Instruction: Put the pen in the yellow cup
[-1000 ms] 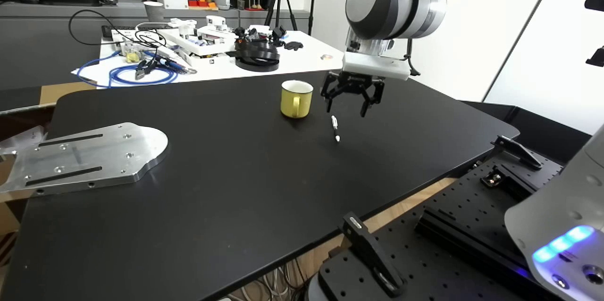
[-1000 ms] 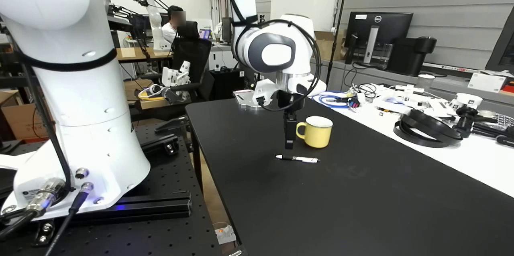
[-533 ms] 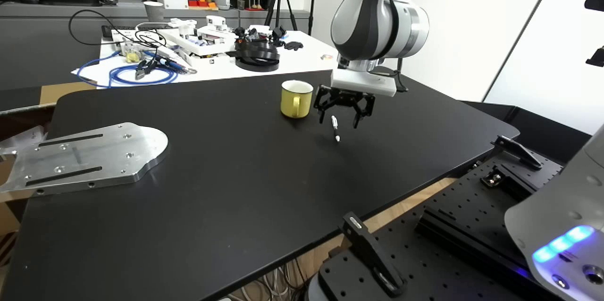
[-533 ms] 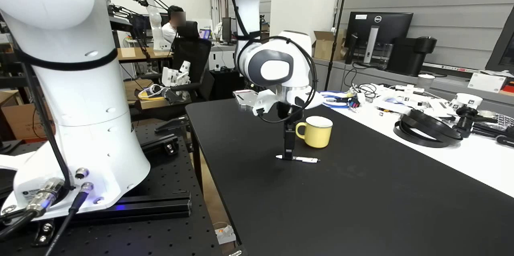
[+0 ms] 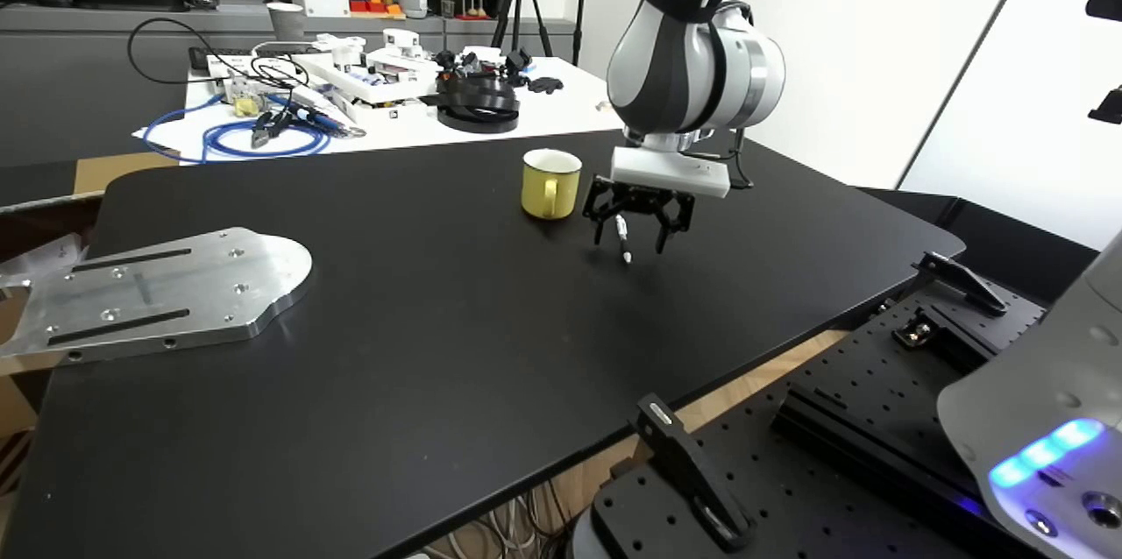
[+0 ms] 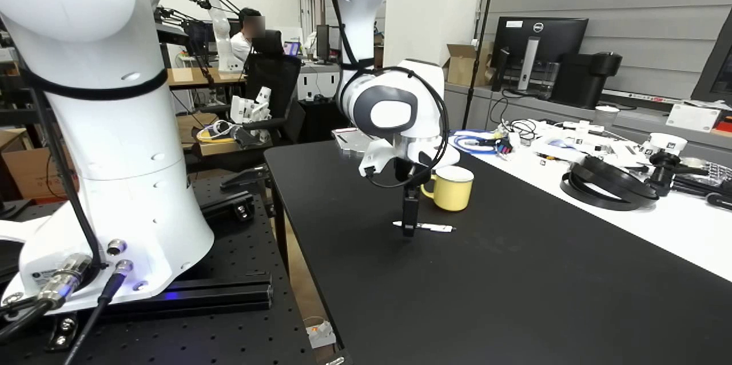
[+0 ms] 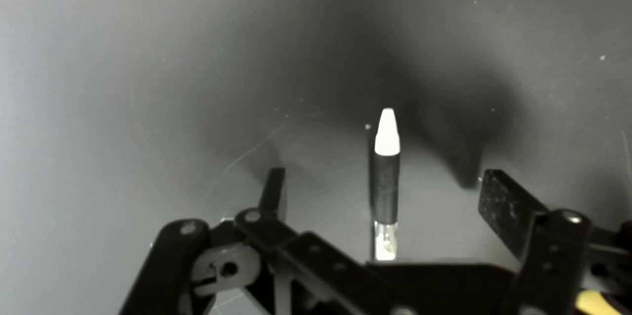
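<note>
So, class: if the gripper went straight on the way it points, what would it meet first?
Probably the black tabletop: the open gripper points down, fingers either side of the pen; the gap below is unclear.

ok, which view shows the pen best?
Wrist view: the pen is largest there, its white tip and dark grip clear, though its rear is hidden. Both exterior views show it small, with more white barrel; in an exterior view the claw covers part of it.

Soft shadows darken the wrist view's tabletop (image 7: 98, 107).
</note>
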Available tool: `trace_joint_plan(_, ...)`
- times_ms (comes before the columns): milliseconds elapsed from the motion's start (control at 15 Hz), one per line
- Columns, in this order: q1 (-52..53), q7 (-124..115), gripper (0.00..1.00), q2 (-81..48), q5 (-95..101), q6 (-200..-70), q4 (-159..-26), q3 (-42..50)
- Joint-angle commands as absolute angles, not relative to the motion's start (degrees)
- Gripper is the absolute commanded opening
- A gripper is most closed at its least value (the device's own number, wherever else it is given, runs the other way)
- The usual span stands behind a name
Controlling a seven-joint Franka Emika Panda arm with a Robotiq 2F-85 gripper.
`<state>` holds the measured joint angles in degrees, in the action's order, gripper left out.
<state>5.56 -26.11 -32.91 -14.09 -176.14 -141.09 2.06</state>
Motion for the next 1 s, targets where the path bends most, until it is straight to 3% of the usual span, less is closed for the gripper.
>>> trace_joint_plan(0,5.78,-25.34,0.74,-34.95,-16.05,-177.31,-139.75,2.32)
trace_joint_plan(667,7.14,-25.62,0.05,-33.83,-15.99,-176.76,-138.89,4.82)
trace_joint_plan(733,7.7,-25.71,0.01,-33.32,-15.79,-176.3,-138.82,5.69)
trace_joint_plan(933,10.01,-26.0,0.05,-31.99,-15.2,-175.6,-138.62,9.25)
